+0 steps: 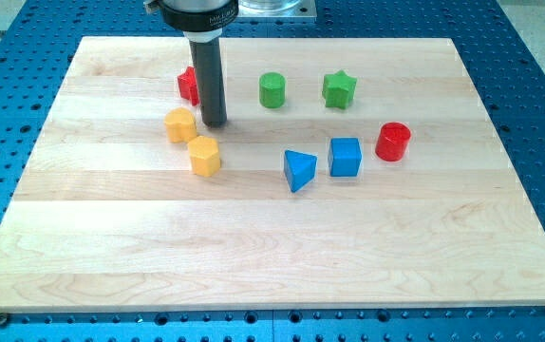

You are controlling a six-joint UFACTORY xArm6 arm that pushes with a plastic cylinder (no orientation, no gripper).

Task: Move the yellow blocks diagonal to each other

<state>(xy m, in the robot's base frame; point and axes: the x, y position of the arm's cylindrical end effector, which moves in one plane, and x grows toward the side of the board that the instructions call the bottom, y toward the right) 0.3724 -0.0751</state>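
Observation:
Two yellow blocks lie left of the board's middle. One yellow block [180,124] sits up and to the left of the other, a yellow hexagonal block [204,156]; their corners nearly touch. My tip [214,123] stands just right of the upper yellow block and above the lower one. Whether it touches either one I cannot tell.
A red block [188,85] is partly hidden behind the rod. A green cylinder [272,90] and a green star [339,89] lie toward the view's top. A blue triangular block [299,170], a blue cube [346,157] and a red cylinder [393,142] lie right of the middle.

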